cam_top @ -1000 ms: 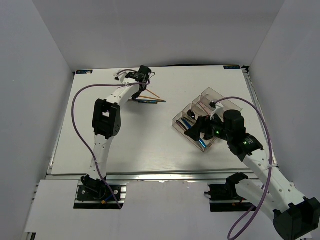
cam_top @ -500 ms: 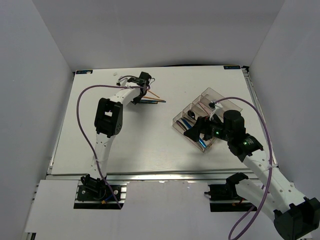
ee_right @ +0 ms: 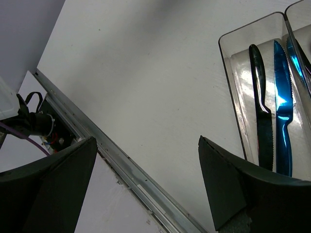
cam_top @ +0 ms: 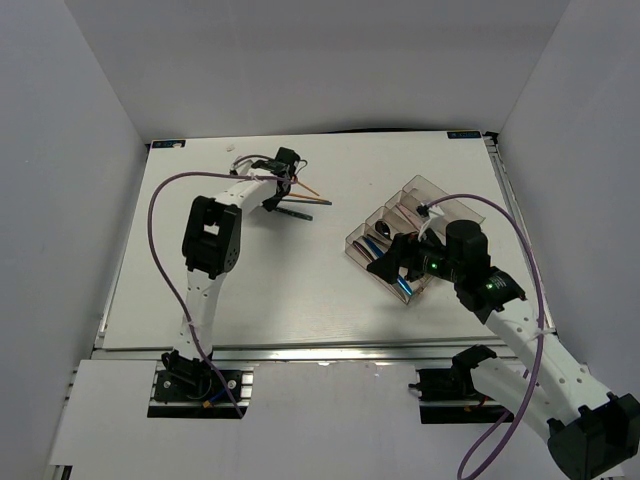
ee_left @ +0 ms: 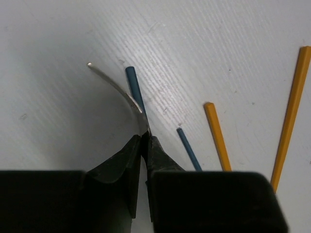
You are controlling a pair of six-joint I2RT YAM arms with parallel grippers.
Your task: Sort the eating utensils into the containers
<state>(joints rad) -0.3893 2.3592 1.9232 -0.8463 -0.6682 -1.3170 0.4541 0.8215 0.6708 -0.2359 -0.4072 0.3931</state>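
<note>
1. Left jaws first, from the top camera: they're down on the counter [cam_top: 300, 300] at the end of the left arm [cam_top: 213, 235], in among a small cluster of utensils. An orange chopstick [cam_top: 306, 187] lies just to their right, with a slim dark piece [cam_top: 315, 202] close beside it. From up here I can't tell how these jaws are set. Right jaws, on the right arm [cam_top: 510, 310], hang over the near-left end of the clear organizer tray [cam_top: 425, 190].

2. Over to the left wrist camera, and now it's plain: the left jaws are pressed together, pinching a slim silver utensil [ee_left: 138, 116] seen edge-on. It curves away from the tips to the upper left. A blue stick [ee_left: 132, 82] lies right against it, running in under the jaws. To the right of the jaws lie a second blue stick [ee_left: 188, 149] and then two orange chopsticks [ee_left: 217, 138] [ee_left: 290, 107], the far one well out to the side. All of these are flat on the counter.

3. Right wrist camera: the right jaws are spread wide, with counter showing between them. The tray [ee_right: 230, 87] sits ahead and to their right. In its outermost compartment on the jaws' side, a black knife [ee_right: 260, 116] and a blue knife [ee_right: 282, 111] lie side by side. The next compartment over holds a blue piece [ee_right: 297, 53], only partly in view. A metal rail [ee_right: 131, 170] crosses between the jaws.
</note>
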